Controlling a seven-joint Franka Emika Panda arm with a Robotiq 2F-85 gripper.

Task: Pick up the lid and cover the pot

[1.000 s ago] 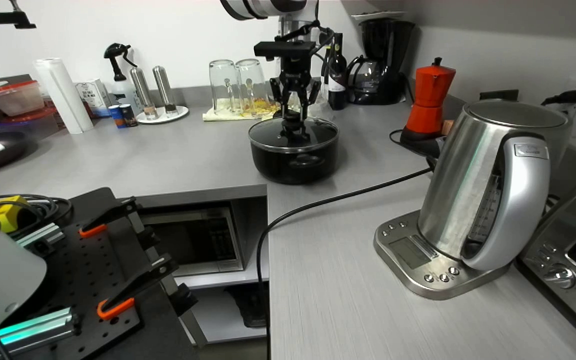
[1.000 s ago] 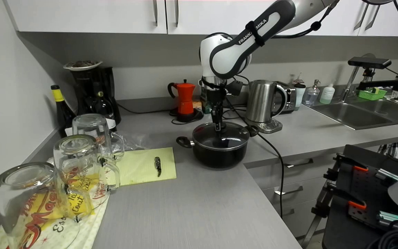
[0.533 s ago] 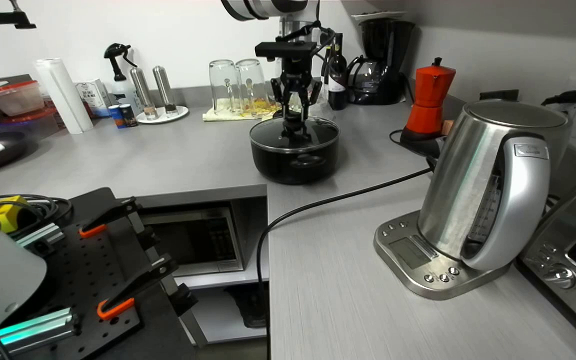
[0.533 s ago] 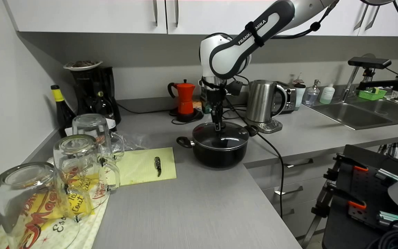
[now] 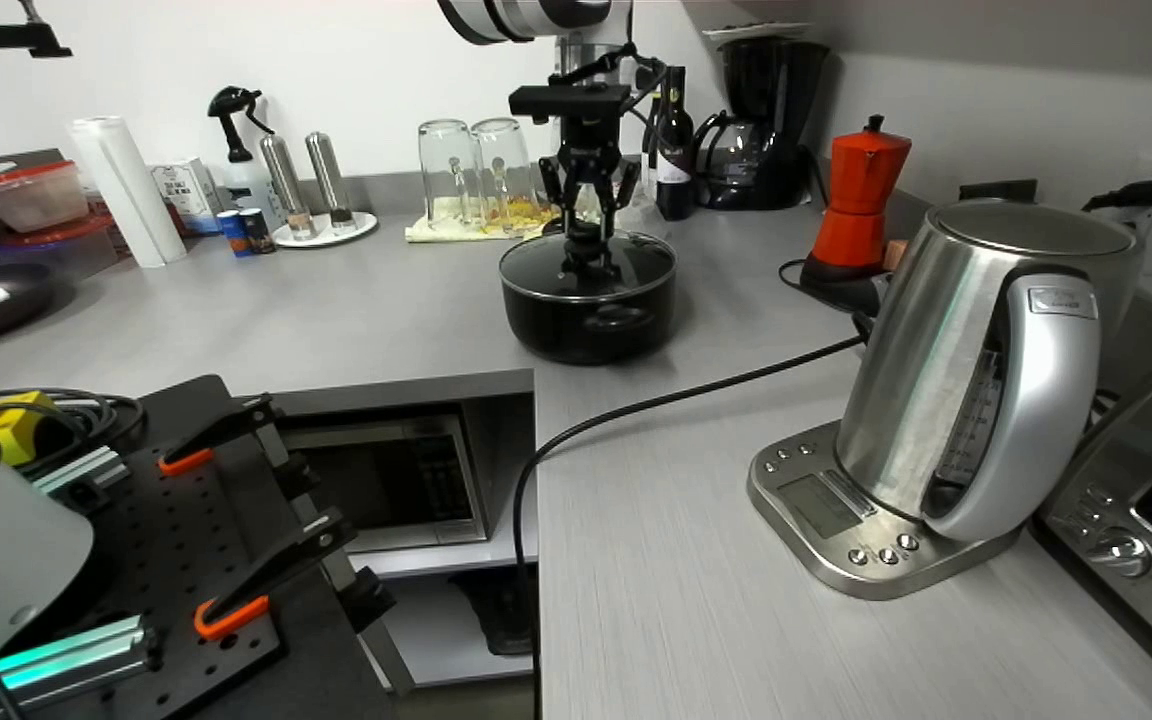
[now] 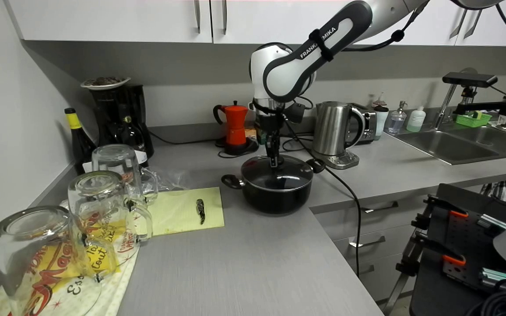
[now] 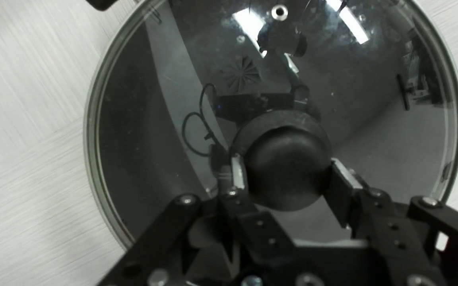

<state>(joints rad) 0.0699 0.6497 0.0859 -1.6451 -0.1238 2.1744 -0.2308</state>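
Note:
The black pot (image 5: 586,335) stands on the counter; it also shows in an exterior view (image 6: 276,199) with both its handles. The glass lid (image 5: 541,270) with a metal rim lies level on the pot's rim, also in an exterior view (image 6: 294,177) and in the wrist view (image 7: 133,139). My gripper (image 7: 288,175) points straight down with its jaws on both sides of the lid's round black knob (image 7: 286,163), the pads (image 7: 238,172) against it. In both exterior views the gripper (image 5: 589,228) is over the lid's middle. The inside of the pot is hard to see through the glass.
Glass mugs (image 6: 99,210) and a yellow cloth (image 6: 178,210) lie on one side of the pot. A red moka pot (image 5: 856,190), a coffee maker (image 5: 766,110) and a kettle (image 5: 976,370) stand nearby. A black cable (image 5: 696,385) crosses the counter beside the pot.
The pot, lid and gripper have shifted together slightly, leftward in one of the exterior views, over the last half second. The gripper stays on the knob.

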